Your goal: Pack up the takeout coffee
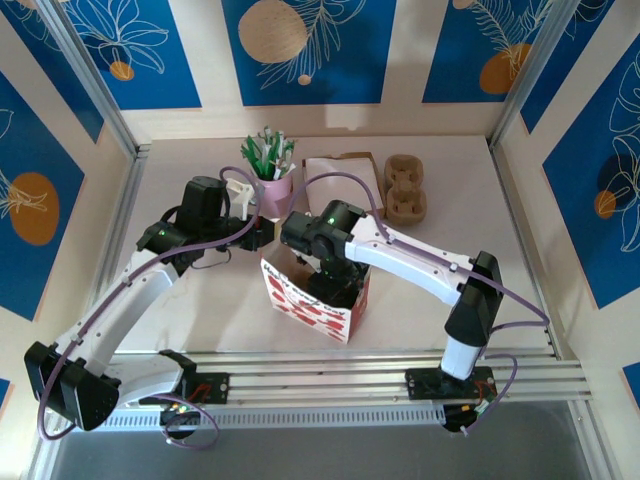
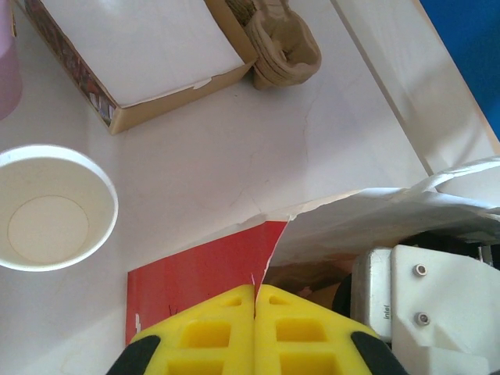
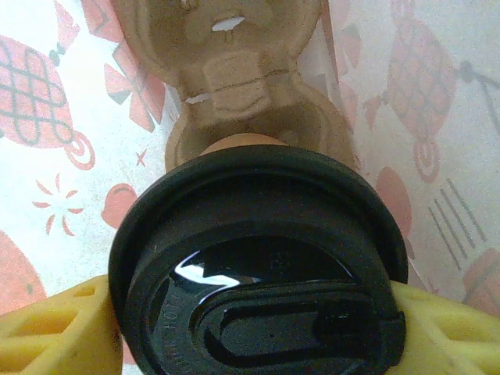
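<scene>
The takeout coffee, a brown paper cup under a black lid (image 3: 258,266), sits between the yellow fingers (image 3: 55,328) of my right gripper (image 3: 258,312), which is shut on it. It hangs inside the red-and-white patterned paper bag (image 1: 315,300), just above a pulp cup carrier (image 3: 242,86) on the bag's floor. In the top view my right gripper (image 1: 325,272) reaches down into the bag's mouth. My left gripper (image 2: 255,291) is shut on the bag's torn upper edge (image 2: 269,234), at the bag's far left corner (image 1: 265,237).
An open paper cup (image 2: 55,207) with a white rim stands left of the bag. A pink cup of green-and-white sticks (image 1: 275,190), a flat white-topped stack (image 1: 335,172) and a second pulp carrier (image 1: 405,188) stand behind the bag.
</scene>
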